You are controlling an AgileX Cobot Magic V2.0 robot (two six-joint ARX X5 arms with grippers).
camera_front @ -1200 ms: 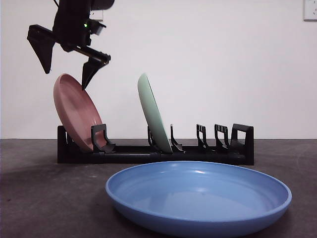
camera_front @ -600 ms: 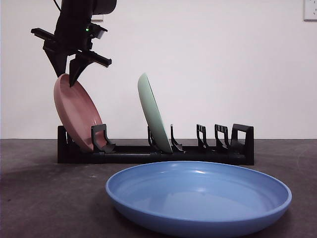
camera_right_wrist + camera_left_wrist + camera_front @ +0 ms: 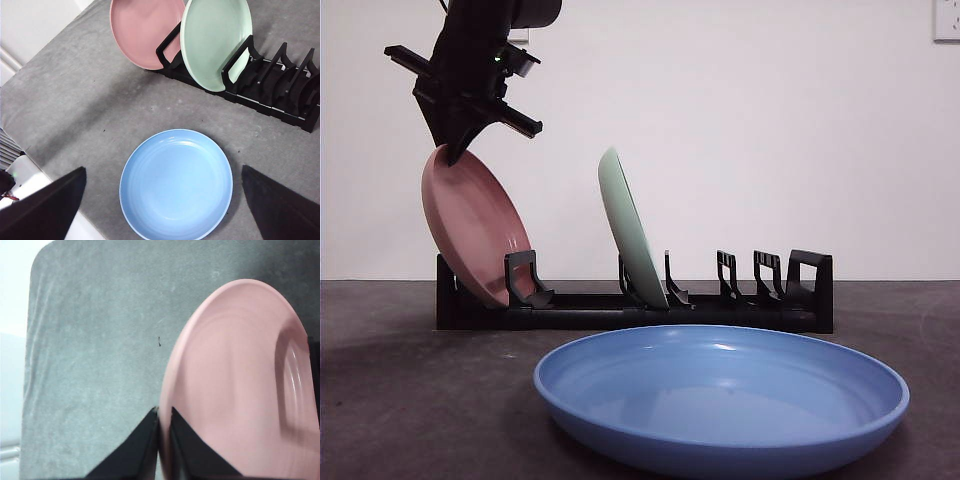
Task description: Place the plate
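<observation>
The pink plate stands tilted in the end slot of the black rack, leaning away from the green plate, which sits upright-ish a few slots along. We see the left gripper with its jaws pinching the pink plate's upper rim, one jaw on each face, so the plate is steadied from above while its lower edge rests in the slot. We judge that this grip at the rim is for lifting the plate up out of the slot.

The blue plate lies flat on the worktop in front of the rack, free of both arms. The right gripper hangs high above it, jaws spread wide, apparently waiting.
</observation>
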